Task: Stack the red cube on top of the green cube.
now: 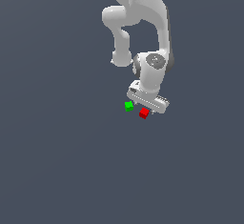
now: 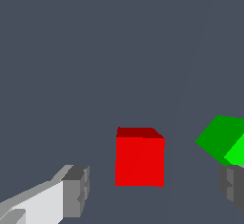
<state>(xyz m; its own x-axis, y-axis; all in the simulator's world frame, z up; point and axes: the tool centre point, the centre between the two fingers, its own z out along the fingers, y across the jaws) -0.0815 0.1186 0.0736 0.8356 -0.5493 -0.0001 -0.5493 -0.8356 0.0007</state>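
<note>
Red cube (image 2: 140, 161) sat on the grey counter (image 1: 57, 161) between the 2 wide-spread fingers (image 2: 76, 189) of the gripper (image 1: 147, 105), untouched. Green cube (image 1: 128, 106) lay just beside it, toward the exterior view's left.

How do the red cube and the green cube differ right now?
Colour: the red cube is bright red, the green cube bright green. Position: red sits between the end effector's open fingers; green lies beside one fingertip, outside the gap. Pose: in the wrist view red faces the camera squarely, green is turned. They look the same size.
</note>
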